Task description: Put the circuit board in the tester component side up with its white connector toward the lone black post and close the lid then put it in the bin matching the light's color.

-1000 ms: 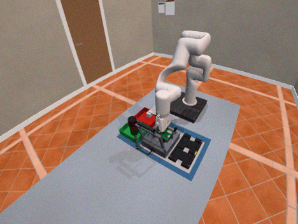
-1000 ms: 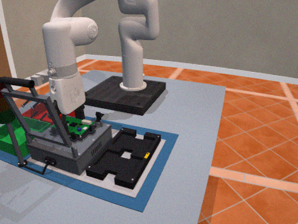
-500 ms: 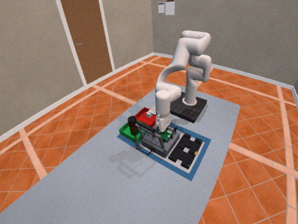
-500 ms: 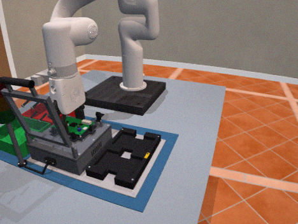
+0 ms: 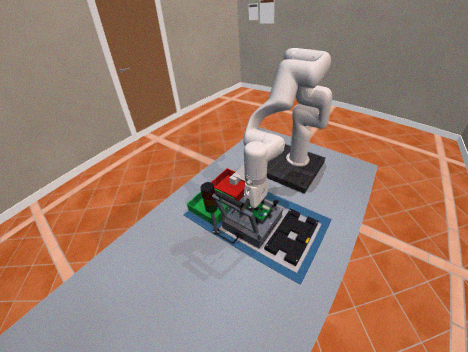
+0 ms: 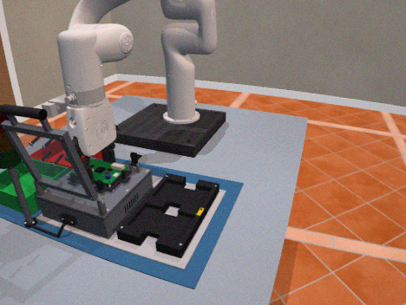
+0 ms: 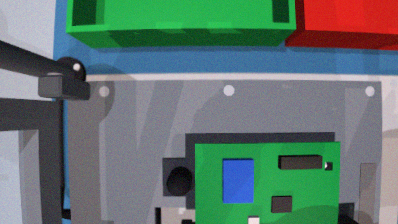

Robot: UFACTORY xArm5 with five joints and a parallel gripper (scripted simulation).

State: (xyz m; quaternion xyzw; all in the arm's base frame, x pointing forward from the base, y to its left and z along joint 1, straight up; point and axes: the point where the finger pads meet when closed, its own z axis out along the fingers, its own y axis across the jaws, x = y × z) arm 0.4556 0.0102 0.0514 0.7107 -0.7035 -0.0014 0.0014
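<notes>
Board [image 5: 261, 213] [image 6: 103, 174] [image 7: 267, 182] component side up on tester [image 5: 244, 229] [image 6: 78, 217] [image 7: 140, 115], white connector [image 6: 117, 165] toward bench's arm-base edge; long axis unclear. Jaws [image 5: 259, 206] [image 6: 98, 159] wide, grip unclear. Green bin [image 5: 196, 206] [image 6: 13, 191] [image 7: 180, 38] beside red.

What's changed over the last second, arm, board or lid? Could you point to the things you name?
Nothing visibly. The gripper [image 5: 258, 205] [image 6: 99, 158] is low at the board [image 5: 261, 213] [image 6: 104, 170] [image 7: 265, 187] on the tester [image 5: 240, 226] [image 6: 82, 217] [image 7: 150, 112], as before; whether its grip changed, I can't tell. Lid [image 5: 252, 218] [image 6: 78, 165] still raised.
</notes>
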